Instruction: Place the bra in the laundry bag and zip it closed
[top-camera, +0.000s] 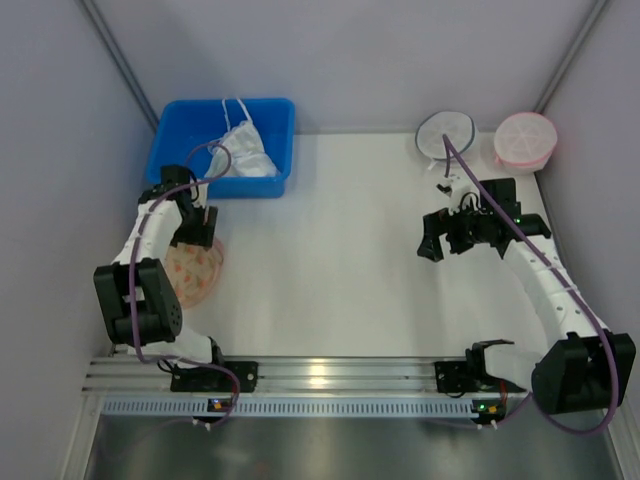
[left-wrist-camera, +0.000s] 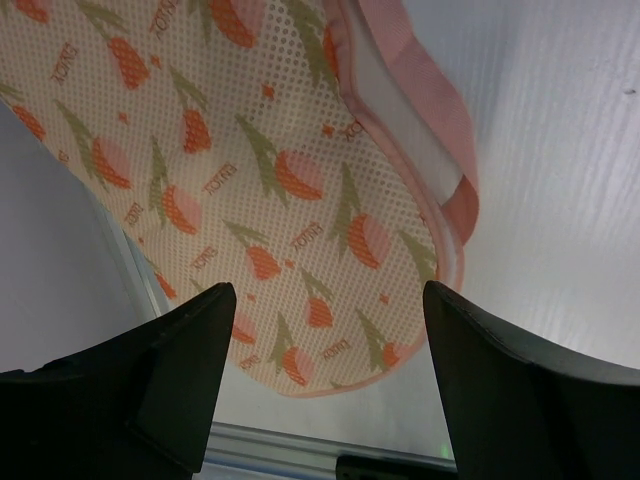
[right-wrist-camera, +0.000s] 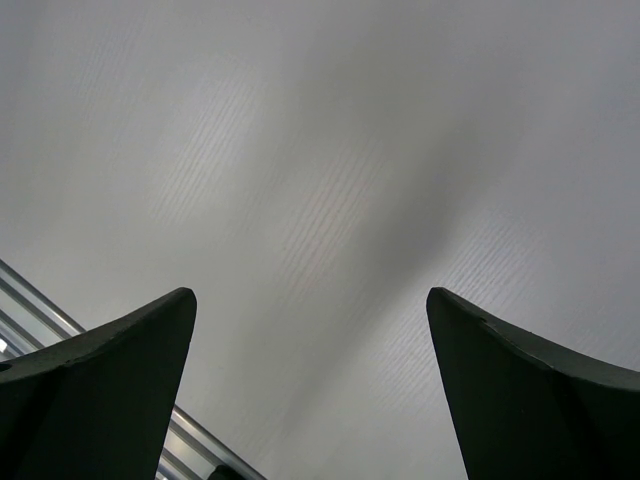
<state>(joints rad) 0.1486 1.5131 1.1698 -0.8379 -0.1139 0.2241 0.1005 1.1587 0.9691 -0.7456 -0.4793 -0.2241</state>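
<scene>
Hovering at nine o'clock, left hand (left-wrist-camera: 322, 295) spreads wide over the bag (left-wrist-camera: 230, 150), likely to grasp it; right hand (right-wrist-camera: 312, 300) hangs wide too.

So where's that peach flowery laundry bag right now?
In the overhead view the laundry bag lies on the table's left side, under the left end effector and just nearer the arm bases than the blue bin.

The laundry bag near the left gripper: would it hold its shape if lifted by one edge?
Likely sags: the laundry bag is thin perforated mesh, so probably light and floppy. Its pink zipper rim may stiffen the outline a little. Lying flat on the table, it would more likely slide or bunch than roll.
</scene>
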